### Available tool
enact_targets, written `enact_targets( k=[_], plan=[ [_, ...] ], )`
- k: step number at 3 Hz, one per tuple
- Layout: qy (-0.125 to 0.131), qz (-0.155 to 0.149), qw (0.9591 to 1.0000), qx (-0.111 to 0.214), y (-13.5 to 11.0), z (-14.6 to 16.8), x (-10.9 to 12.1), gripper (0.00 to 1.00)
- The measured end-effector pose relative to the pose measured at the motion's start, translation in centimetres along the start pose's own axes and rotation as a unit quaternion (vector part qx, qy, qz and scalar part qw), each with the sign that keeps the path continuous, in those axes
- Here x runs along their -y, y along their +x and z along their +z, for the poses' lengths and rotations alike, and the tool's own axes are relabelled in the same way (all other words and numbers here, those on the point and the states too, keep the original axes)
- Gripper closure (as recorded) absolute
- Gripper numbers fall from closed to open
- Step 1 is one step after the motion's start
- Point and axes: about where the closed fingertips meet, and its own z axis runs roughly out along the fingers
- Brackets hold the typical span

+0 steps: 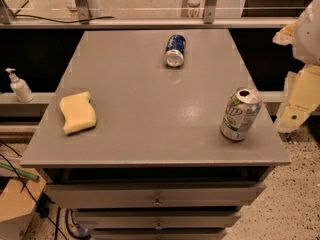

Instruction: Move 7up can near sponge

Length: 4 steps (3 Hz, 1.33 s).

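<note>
The 7up can (pixel 241 114), silver-white with green markings and an open top, stands upright near the front right corner of the grey table (pixel 150 134). The pale yellow sponge (pixel 77 112) lies flat near the table's left edge, far from the can. My gripper (pixel 296 106) hangs off the table's right side, just right of the 7up can and apart from it, holding nothing that I can see.
A blue soda can (pixel 175 50) lies on its side at the back middle of the table. A soap dispenser (pixel 19 86) stands on a ledge to the left. Drawers (pixel 157 201) sit under the tabletop. A cardboard box (pixel 15 209) is on the floor at lower left.
</note>
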Motion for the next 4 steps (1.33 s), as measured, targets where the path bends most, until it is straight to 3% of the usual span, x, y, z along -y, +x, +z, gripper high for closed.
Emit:
enact_targets(
  k=[1,2,3,4],
  plan=[
    [0.0,0.0,1.0,0.0,0.0,0.0,0.0,0.0],
    [0.002,-0.014,0.9997,0.021,-1.0,0.3,0.4,0.0],
    [-0.009,-0.014,0.9983,0.055,-1.8,1.8,0.3,0.0],
    [-0.023,-0.021,0.9979,0.057,-2.5,4.0,0.1,0.0]
  ],
)
